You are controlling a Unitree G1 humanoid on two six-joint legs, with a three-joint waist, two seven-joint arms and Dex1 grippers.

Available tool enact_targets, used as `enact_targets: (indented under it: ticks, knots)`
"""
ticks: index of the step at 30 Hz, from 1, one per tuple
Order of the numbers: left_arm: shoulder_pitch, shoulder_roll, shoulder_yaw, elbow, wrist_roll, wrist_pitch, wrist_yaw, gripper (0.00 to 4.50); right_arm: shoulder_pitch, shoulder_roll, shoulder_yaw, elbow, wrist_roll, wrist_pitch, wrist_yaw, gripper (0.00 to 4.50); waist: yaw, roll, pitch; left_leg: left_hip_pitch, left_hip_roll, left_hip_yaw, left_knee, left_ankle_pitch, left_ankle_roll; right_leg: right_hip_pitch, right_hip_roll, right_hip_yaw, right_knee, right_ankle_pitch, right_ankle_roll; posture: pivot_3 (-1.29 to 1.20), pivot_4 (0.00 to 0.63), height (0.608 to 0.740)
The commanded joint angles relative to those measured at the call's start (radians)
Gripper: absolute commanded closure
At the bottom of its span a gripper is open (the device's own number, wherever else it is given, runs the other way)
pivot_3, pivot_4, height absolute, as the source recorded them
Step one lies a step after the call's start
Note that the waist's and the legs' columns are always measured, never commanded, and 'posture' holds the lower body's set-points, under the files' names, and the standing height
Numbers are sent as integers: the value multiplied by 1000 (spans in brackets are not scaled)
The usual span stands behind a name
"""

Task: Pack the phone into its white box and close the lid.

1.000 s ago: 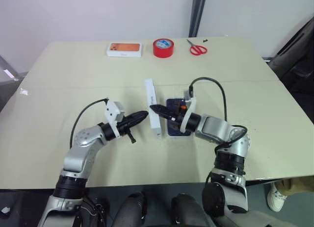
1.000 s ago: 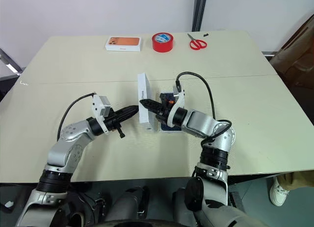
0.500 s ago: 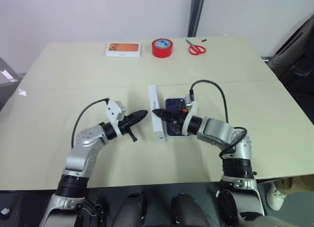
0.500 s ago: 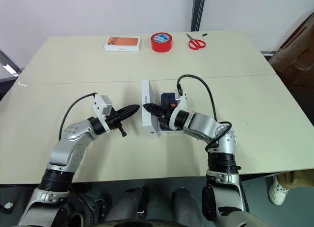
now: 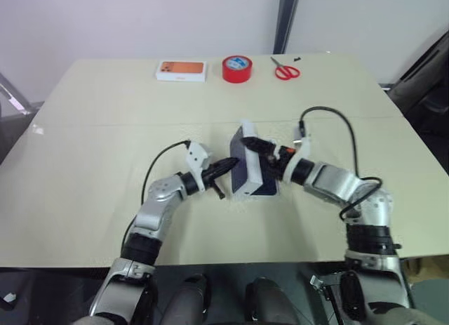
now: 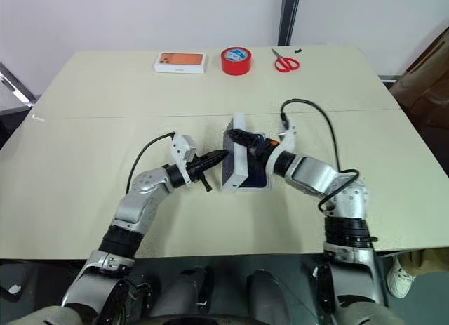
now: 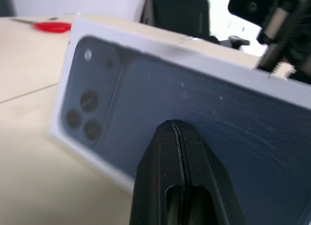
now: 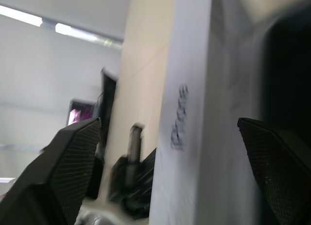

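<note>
Nearest, at mid-counter (image 5: 84, 199), the lid (image 5: 247, 167) is being tipped over the white box (image 5: 272, 191), where the phone presumably lies. The left pincer (image 5: 230, 164), fingers pressed together, is being set against the lid's printed face. The right pincer (image 5: 257, 144) is being held spread wide across the lid's upper edge. Light, stiff cardboard, probably slippery; edges are judged the best hold. Side lettering is blurred.

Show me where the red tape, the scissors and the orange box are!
red tape (image 5: 236, 68), left eye view, on the roll's red ring.
scissors (image 5: 285, 72), left eye view, on the red handles.
orange box (image 6: 180, 61), right eye view, on its orange top face.
</note>
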Motion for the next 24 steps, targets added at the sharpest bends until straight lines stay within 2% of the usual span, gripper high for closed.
enact_targets:
  ticks: [1,4,7,8,10,14,17,24]
  knots:
    - [-42,-34,-19,19,12,-31,-4,4500,1,-132,-34,-41,-194,-56,152,56,1,0,0,0,0,0,0,0,0,1,0,0,0,0,0,0,150,734]
    - [-56,-50,-27,50,24,-45,-13,4500,33,-262,53,-70,-478,-167,300,56,1,0,0,0,0,0,0,0,0,1,0,0,0,0,0,0,150,734]
    - [-60,-52,-24,60,29,-55,-17,4500,59,-294,104,-101,-624,-234,401,56,-8,0,0,0,1,1,0,0,0,0,1,0,0,0,1,0,150,734]
    - [-61,-49,-20,60,27,-54,-18,4500,69,-303,131,-120,-678,-253,426,288,-10,0,0,1,2,1,0,0,0,0,2,0,0,0,1,0,150,734]
    - [-59,-34,-10,47,27,-43,-20,4500,80,-320,200,-150,-808,-298,465,885,-8,0,0,1,3,2,0,0,0,0,2,1,0,0,0,0,150,734]
    - [-35,18,23,-31,4,7,-14,4500,77,-334,325,-168,-1055,-421,538,2966,-2,-1,0,0,2,1,1,0,0,0,2,1,0,0,1,0,150,734]
    - [-6,64,48,-83,-5,56,5,4500,66,-308,350,-144,-1144,-464,575,4481,2,-1,0,0,2,1,1,0,0,0,1,1,0,0,1,0,150,734]
    - [0,87,50,-37,31,172,83,4500,70,-265,370,-137,-1257,-485,654,4481,3,-1,0,0,1,0,1,0,0,0,1,0,0,0,0,0,150,734]
